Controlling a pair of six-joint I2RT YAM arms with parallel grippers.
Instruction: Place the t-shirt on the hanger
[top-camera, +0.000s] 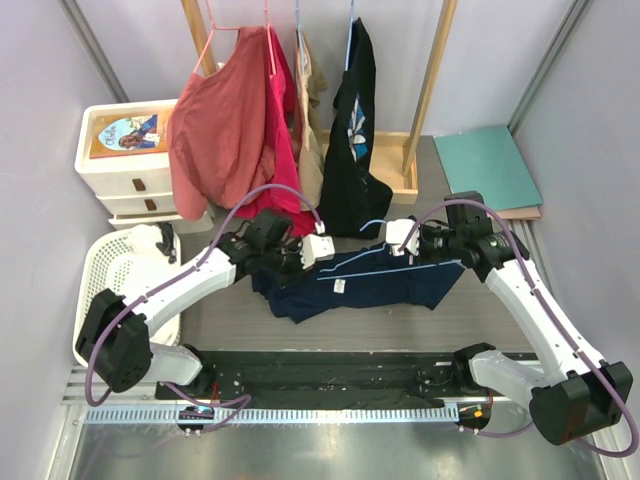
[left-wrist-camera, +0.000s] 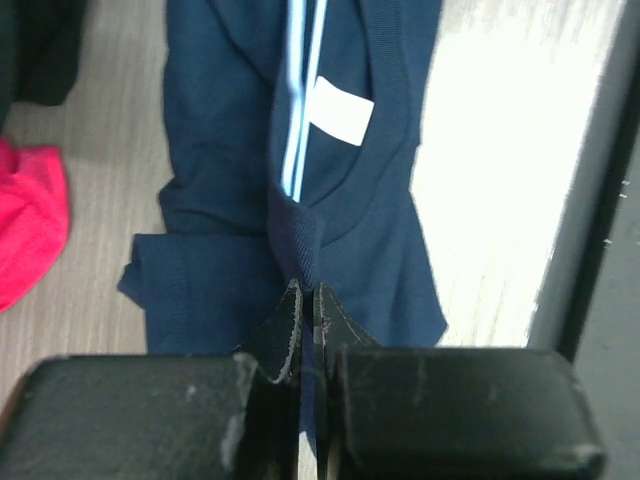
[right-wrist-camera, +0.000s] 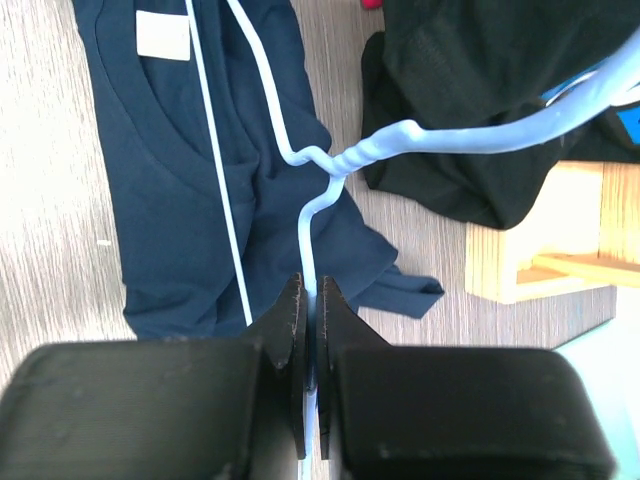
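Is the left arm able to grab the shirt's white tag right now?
Probably not yet: the left fingers are shut on the t-shirt at the collar, though the white tag lies close, uncovered.

No legible text: tag (left-wrist-camera: 337, 110) on t-shirt (left-wrist-camera: 220, 150) blank; book cover (top-camera: 125, 133) unreadable.

Pale lilac walls (top-camera: 40, 120) close in on the left, back and right, with grey poles (top-camera: 95, 45) slanting up in the far corners. The floor (top-camera: 230, 300) is grey wood-grain, evenly lit, with a bright glare (left-wrist-camera: 500, 150) in the left wrist view. At the back stands a wooden rack (top-camera: 432, 70) hung with a red shirt (top-camera: 220, 130), a pink one (top-camera: 285, 150), a beige garment (top-camera: 312, 120) and a black shirt (top-camera: 355, 140). White drawers (top-camera: 125, 185) at far left carry a book (top-camera: 125, 133); a white basket (top-camera: 110, 270) sits in front of them. A teal board (top-camera: 487, 165) lies at right rear.
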